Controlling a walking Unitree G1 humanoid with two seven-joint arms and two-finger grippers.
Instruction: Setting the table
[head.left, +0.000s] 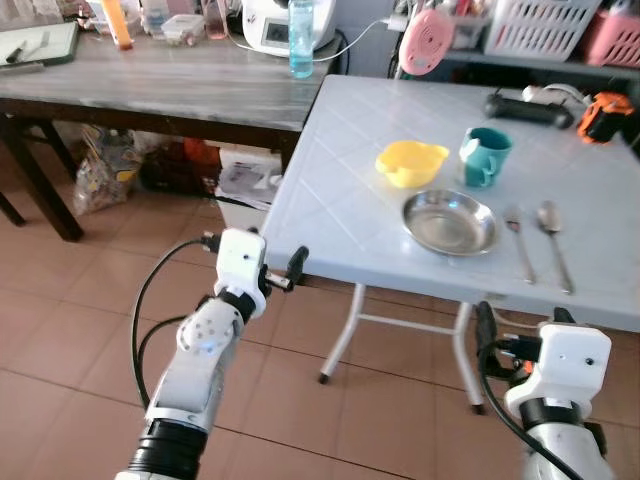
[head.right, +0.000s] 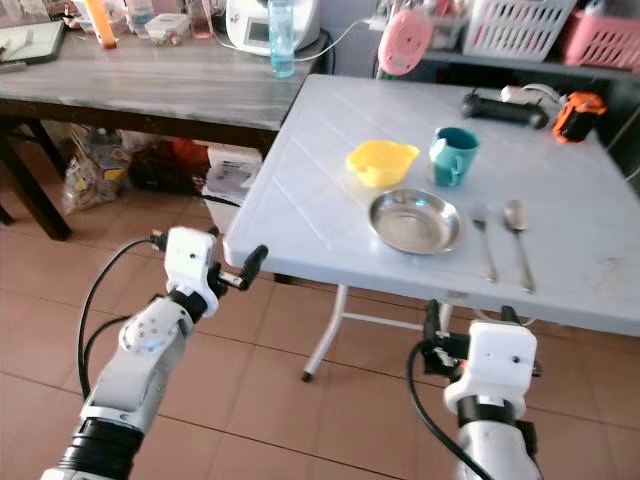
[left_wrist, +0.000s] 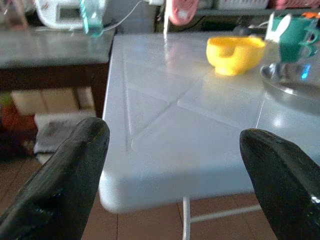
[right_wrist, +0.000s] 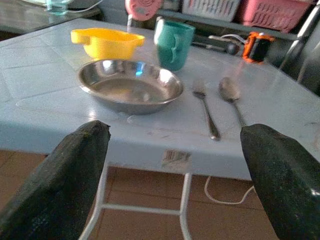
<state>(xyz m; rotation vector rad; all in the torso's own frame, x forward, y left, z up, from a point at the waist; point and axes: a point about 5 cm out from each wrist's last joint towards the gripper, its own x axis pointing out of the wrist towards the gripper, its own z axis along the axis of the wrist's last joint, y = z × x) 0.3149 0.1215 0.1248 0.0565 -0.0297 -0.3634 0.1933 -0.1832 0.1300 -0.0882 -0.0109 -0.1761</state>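
Observation:
A white folding table carries a yellow bowl, a teal mug, a steel plate, a fork and a spoon. The fork and spoon lie side by side to the right of the plate. My left gripper is open and level with the table's near left corner, holding nothing. My right gripper is open a little higher than the table's front edge, in front of the plate and fork.
A dark wooden table stands to the left with a plastic bottle and kitchen items. Bags and boxes sit under it. A black object and an orange tool lie at the white table's far edge. Below me is tiled floor.

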